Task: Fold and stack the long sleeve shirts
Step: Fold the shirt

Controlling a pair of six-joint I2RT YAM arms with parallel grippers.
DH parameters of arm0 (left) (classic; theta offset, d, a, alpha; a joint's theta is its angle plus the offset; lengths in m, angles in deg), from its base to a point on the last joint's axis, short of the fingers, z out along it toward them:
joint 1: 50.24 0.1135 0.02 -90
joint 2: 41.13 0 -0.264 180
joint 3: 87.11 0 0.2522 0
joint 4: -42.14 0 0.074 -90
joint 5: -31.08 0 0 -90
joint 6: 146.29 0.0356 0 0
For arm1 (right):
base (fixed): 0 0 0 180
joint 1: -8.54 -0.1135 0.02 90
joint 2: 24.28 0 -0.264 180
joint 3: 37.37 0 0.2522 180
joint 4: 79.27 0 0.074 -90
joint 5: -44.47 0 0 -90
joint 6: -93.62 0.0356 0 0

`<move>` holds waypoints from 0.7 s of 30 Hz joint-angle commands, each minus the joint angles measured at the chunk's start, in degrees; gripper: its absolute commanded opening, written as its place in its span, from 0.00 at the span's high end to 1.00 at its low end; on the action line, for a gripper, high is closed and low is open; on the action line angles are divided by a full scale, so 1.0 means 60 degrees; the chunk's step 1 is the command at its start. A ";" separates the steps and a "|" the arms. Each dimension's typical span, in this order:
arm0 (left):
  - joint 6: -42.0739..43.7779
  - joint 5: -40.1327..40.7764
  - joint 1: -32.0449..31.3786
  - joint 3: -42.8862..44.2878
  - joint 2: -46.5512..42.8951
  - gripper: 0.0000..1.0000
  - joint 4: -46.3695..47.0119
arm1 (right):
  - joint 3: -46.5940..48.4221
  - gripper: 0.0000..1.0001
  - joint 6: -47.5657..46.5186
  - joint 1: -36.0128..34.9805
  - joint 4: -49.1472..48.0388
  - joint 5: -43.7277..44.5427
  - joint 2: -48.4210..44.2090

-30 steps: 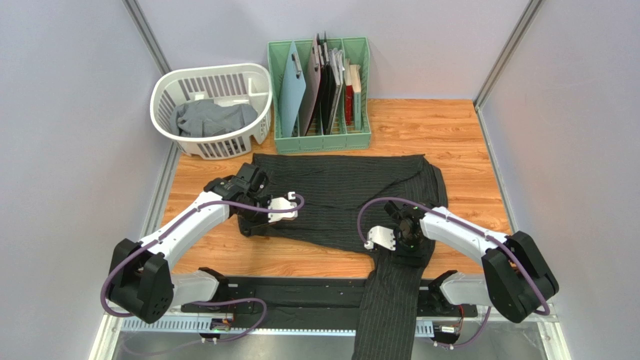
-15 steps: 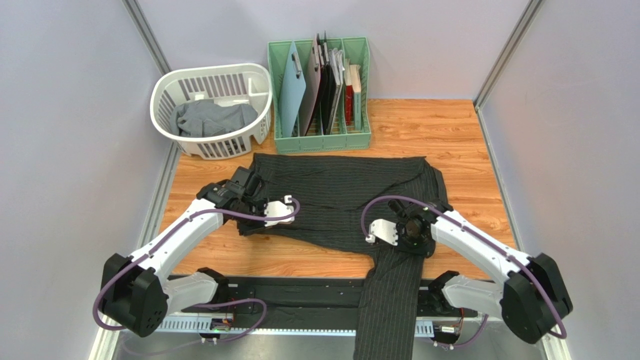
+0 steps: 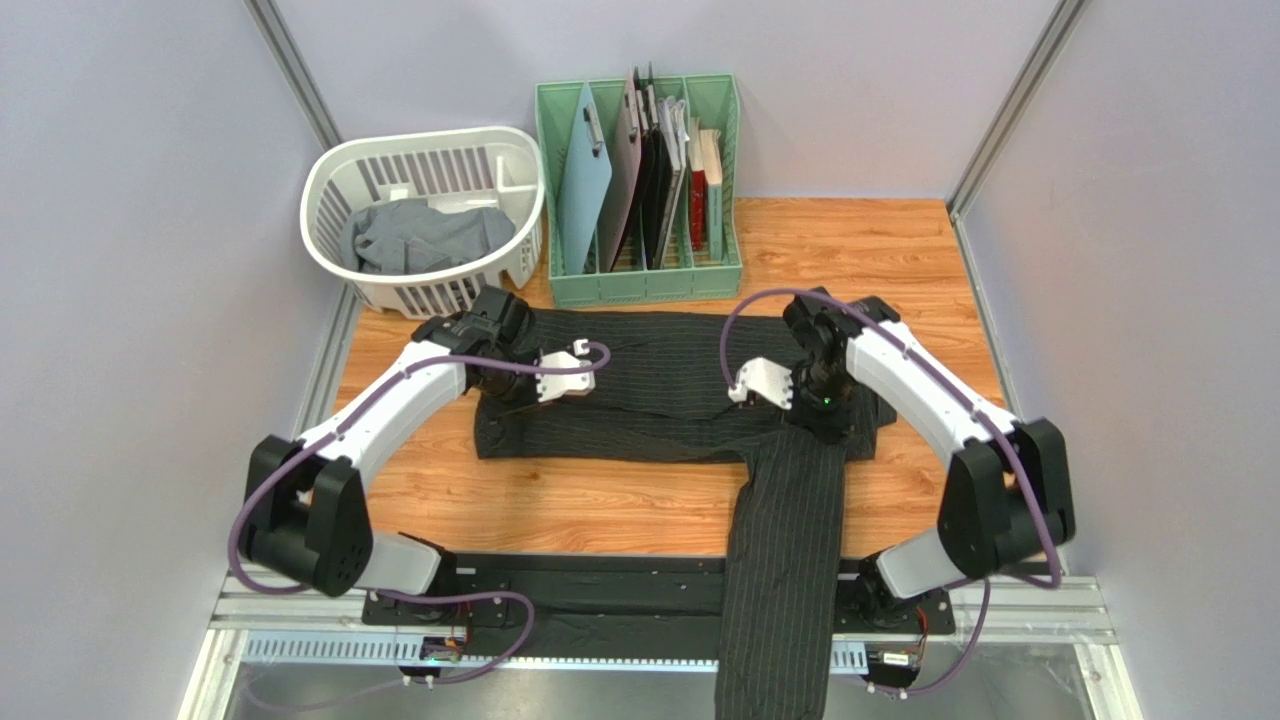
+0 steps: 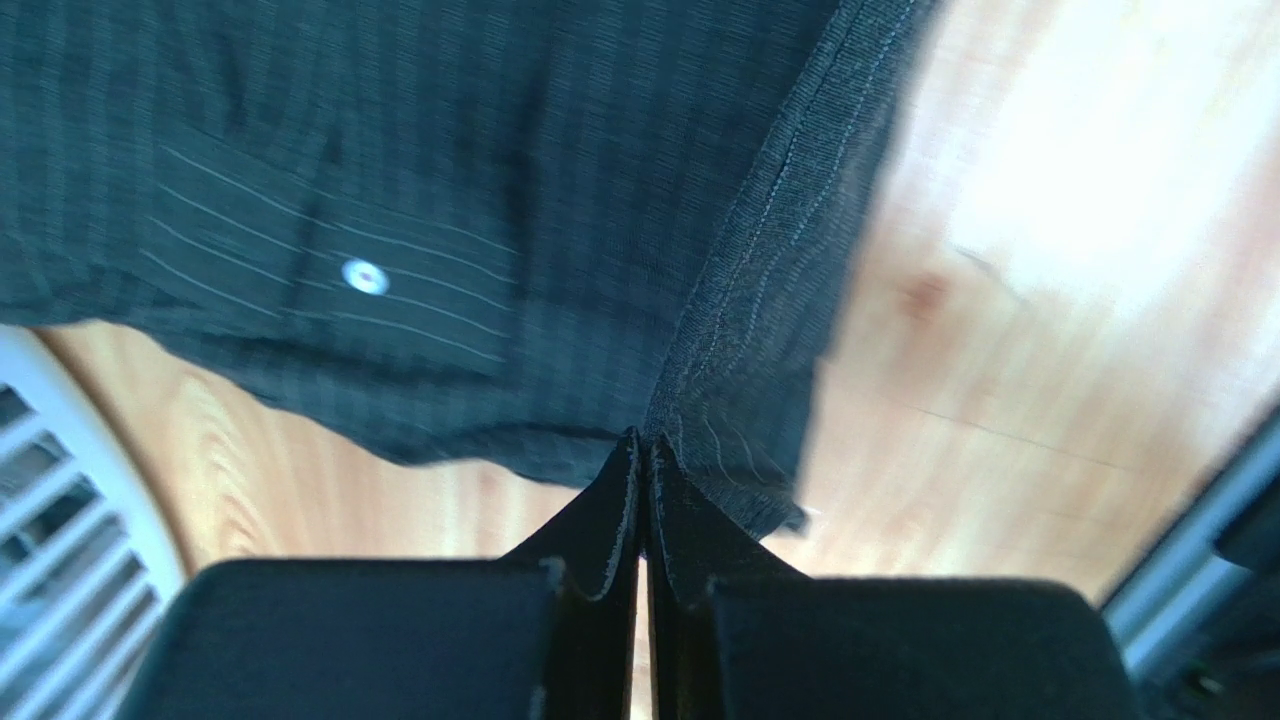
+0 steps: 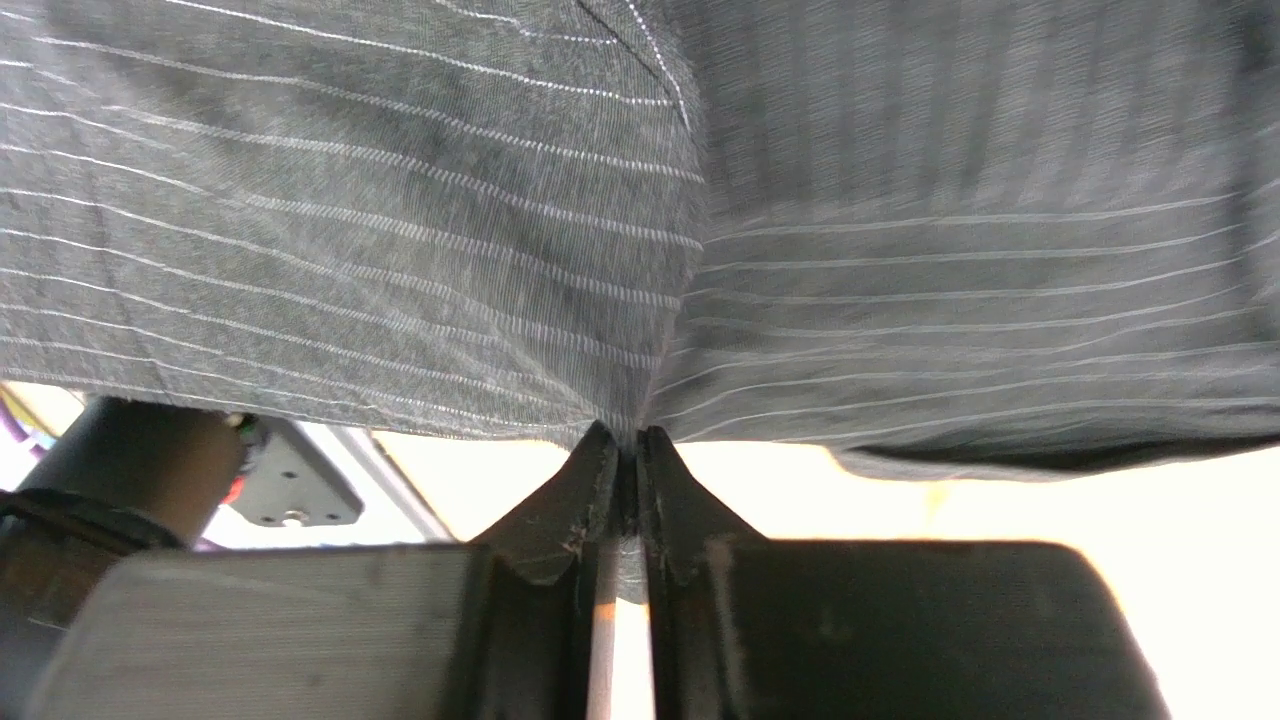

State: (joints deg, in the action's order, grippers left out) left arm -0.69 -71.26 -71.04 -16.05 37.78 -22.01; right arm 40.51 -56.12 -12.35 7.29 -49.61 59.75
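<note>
Left gripper (image 4: 643, 441) and right gripper (image 5: 619, 437), closed, apparently pinch pinstriped shirt (image 3: 661, 393).

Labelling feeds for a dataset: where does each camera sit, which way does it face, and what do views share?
Top external: above and behind the bases, looking down on the table; left arm and right arm show.
Left wrist: on that arm, looking along the left gripper, shut on the black shirt.
Right wrist: likewise along the right gripper, pinching the same shirt.
Shared: all show the black shirt.

Top view evenly lit and sharp — wrist views blow the table (image 4: 1052, 150) out to glare, the shirt (image 4: 451, 180) slightly blurred.
</note>
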 commanded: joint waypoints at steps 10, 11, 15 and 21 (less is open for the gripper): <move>0.0185 0.0342 0.0740 0.1261 0.2257 0.93 0.0971 | 0.3332 0.55 0.0507 0.1370 0.0656 -0.1136 0.3295; 0.0081 0.0343 0.0858 0.1261 0.2243 0.91 0.0986 | 0.3347 0.50 0.0582 0.1618 0.0656 -0.1210 0.3222; -0.0695 0.0197 0.1589 0.1319 0.2170 0.79 0.1046 | 0.3070 0.41 0.0788 0.2585 0.0685 -0.2042 0.2549; -0.1545 -0.0841 0.1723 0.0968 0.1233 0.59 0.0694 | 0.1958 0.41 0.0787 0.3832 0.0730 -0.2777 0.1641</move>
State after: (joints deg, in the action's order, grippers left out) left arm -5.63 -70.25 -60.48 -10.21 50.31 -16.92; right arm 56.07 -52.50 7.78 10.22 -61.39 74.41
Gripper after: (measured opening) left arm 0.369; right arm 0.593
